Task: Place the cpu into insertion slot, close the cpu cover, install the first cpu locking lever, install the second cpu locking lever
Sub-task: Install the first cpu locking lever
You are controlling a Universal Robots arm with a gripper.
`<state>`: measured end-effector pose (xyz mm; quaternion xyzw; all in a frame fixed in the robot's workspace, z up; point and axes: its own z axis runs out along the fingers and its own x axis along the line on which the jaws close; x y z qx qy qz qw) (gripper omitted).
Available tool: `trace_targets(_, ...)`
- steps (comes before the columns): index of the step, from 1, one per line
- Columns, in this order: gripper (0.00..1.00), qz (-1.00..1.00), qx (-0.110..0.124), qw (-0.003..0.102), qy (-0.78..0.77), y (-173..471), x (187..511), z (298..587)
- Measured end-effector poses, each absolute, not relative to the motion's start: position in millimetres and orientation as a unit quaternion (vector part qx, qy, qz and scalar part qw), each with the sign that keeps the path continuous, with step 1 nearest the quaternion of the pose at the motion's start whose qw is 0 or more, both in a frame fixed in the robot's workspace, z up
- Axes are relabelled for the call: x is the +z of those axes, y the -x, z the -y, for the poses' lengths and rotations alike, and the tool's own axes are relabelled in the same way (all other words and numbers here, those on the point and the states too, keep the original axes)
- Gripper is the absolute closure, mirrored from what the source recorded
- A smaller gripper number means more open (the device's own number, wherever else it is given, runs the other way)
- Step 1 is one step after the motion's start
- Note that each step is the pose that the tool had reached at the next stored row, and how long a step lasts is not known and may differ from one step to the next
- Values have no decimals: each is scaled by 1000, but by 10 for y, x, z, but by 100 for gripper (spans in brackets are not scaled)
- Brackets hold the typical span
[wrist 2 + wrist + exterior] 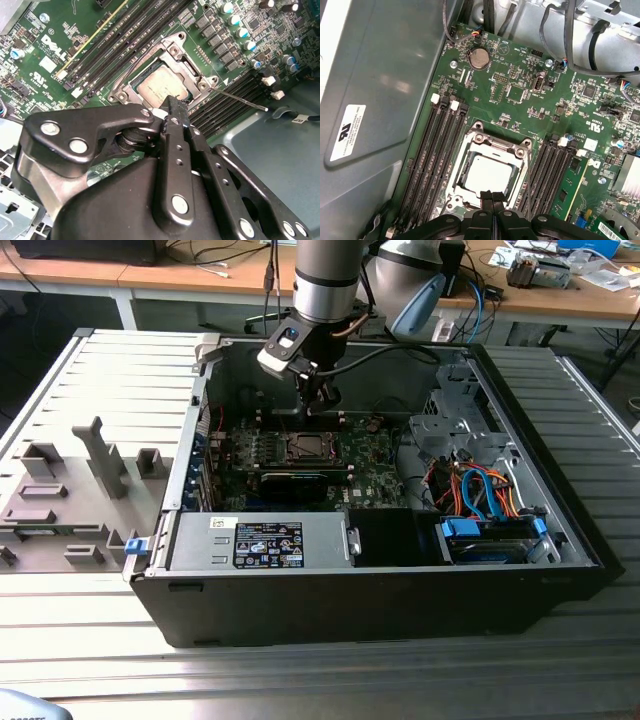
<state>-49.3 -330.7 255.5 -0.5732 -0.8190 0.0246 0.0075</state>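
The cpu lies flat in the slot, and the cover is down over it, its window framing the pale top. So I judge the first two steps done and the lever work in hand.

The fingers are clenched together with nothing between them that I can see. Their tip stands at the edge of the cover, touching it or just above it; I cannot tell which.

The second wrist view gives me a lever, a thin rod standing out free from the slot's corner, so I judge it not yet latched. It is thin and close to the board, so handling it calls for exact aim.

The first wrist view gives the whole cover from above and the closed seam of the fingers. The exterior view gives the arm reaching down into the open case on the counter.
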Motion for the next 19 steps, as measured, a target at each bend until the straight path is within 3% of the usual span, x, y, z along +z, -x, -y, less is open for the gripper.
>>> trace_targets(19,89,827,25,7,562,493,2555,3307)
